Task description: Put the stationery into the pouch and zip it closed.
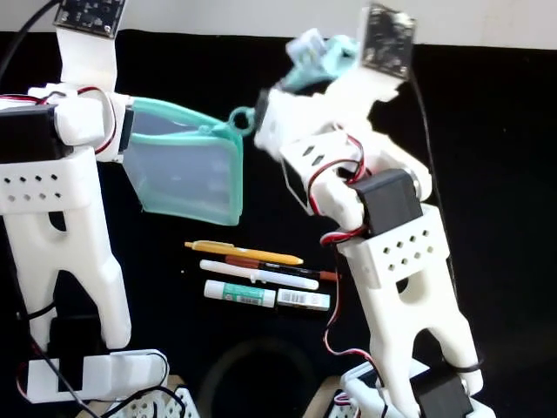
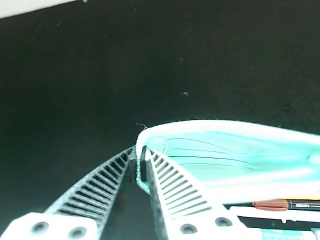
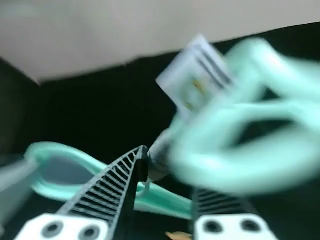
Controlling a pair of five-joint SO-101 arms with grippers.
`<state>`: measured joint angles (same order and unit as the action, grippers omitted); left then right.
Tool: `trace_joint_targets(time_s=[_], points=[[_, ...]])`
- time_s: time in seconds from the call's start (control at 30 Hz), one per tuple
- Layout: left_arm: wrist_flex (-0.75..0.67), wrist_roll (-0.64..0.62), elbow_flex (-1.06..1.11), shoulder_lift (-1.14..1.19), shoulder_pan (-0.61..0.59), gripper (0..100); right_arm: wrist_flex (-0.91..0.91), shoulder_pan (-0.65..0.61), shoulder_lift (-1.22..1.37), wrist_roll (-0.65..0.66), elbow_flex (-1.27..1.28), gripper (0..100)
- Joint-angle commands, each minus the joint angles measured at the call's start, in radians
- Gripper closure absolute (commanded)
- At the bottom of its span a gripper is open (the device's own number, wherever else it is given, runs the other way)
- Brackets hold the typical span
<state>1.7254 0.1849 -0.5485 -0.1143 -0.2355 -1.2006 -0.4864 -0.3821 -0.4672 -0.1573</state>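
High view: can any writing be read?
A barcode label shows on the white marker (image 1: 304,300); print on the green-and-white marker (image 1: 240,293) is too small. Both lie on the black table (image 1: 505,131), just beside a white pen (image 1: 258,275), a brown pen (image 1: 324,275) and a yellow pen (image 1: 244,252).
And the pouch?
The teal pouch (image 1: 187,170) is held up beyond the pens, its edge clenched in the left gripper (image 2: 141,161). The right gripper (image 3: 167,170) is at its zipper end, by a blurred teal loop (image 3: 240,150) and tag (image 3: 197,75); its grip I cannot tell.
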Motion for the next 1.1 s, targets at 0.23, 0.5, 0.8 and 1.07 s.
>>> trace_joint_targets(time_s=[0.23,0.5,0.8,1.07], points=[[-0.049,-0.097,-0.005,-0.005,0.027,99,-0.282,-0.047,-0.005,0.364,-0.007,70.1],[-0.209,-0.261,-0.007,-0.007,0.035,99,-0.321,0.036,-0.015,0.397,0.018,70.1],[-0.285,-0.408,-0.004,-0.001,0.033,99,-0.309,0.062,-0.015,0.399,0.139,70.1],[-0.333,-0.417,0.076,-0.002,0.033,99,-0.251,0.062,-0.016,0.400,0.243,70.1]])
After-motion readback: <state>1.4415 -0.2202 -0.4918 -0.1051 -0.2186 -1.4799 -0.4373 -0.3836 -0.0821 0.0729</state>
